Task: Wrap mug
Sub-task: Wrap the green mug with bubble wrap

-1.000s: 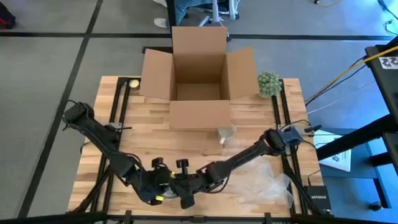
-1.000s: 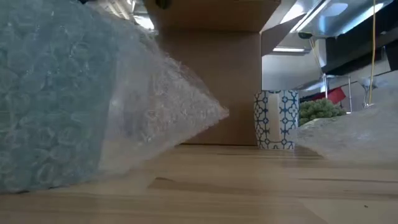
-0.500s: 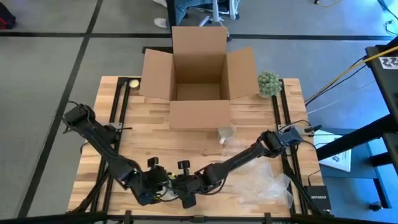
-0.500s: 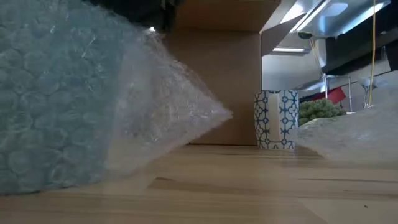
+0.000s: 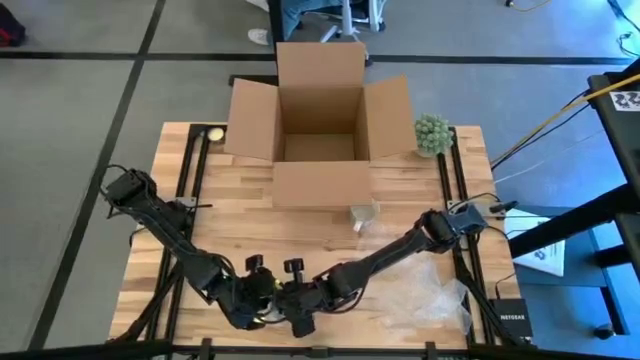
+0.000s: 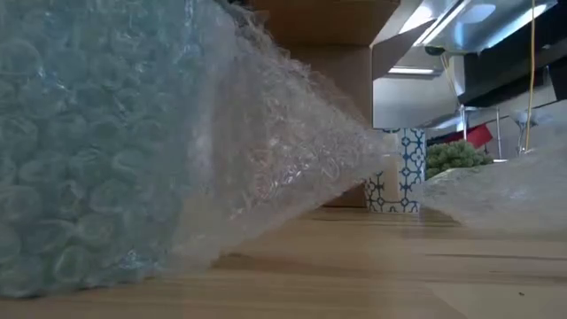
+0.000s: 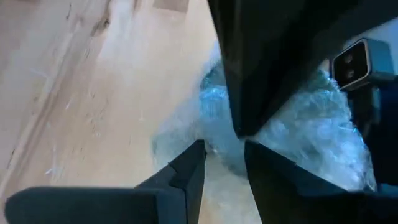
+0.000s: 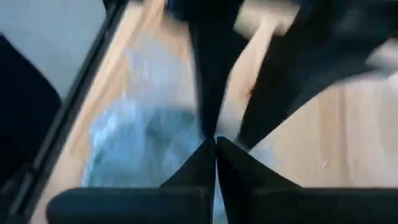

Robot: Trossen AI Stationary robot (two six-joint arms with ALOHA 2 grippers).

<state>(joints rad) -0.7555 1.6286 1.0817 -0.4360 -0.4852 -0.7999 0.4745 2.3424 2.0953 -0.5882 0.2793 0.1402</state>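
Observation:
The mug (image 5: 363,215), white with a blue pattern, stands upright on the table in front of the cardboard box; in the low view the mug (image 6: 412,168) is partly hidden behind bubble wrap. A sheet of bubble wrap (image 6: 133,151) fills the left of the low view. Both grippers meet at the table's near edge, mostly hiding the sheet from above. My left gripper (image 7: 224,158) (image 5: 262,300) has the wrap (image 7: 298,124) at its fingertips. My right gripper (image 8: 216,144) (image 5: 298,318) is shut, with wrap (image 8: 140,140) right beside it. My left gripper has the bubble wrap (image 7: 214,140) at its two fingertips, which stand a little apart. The sheet spreads beyond the fingers. My right gripper's fingertips are closed together at the wrap's edge (image 8: 202,134); the fingers hide how many layers they pinch.
An open cardboard box (image 5: 320,110) stands at the table's far middle. A green ball-shaped plant (image 5: 432,135) sits to its right and a small pale ball (image 5: 214,133) at the far left. A second loose sheet of bubble wrap (image 5: 435,295) lies near right.
In the low view the held bubble wrap has risen and spread out: its free corner has stretched toward the table's right and now covers part of the mug. The mug has stayed where it was.

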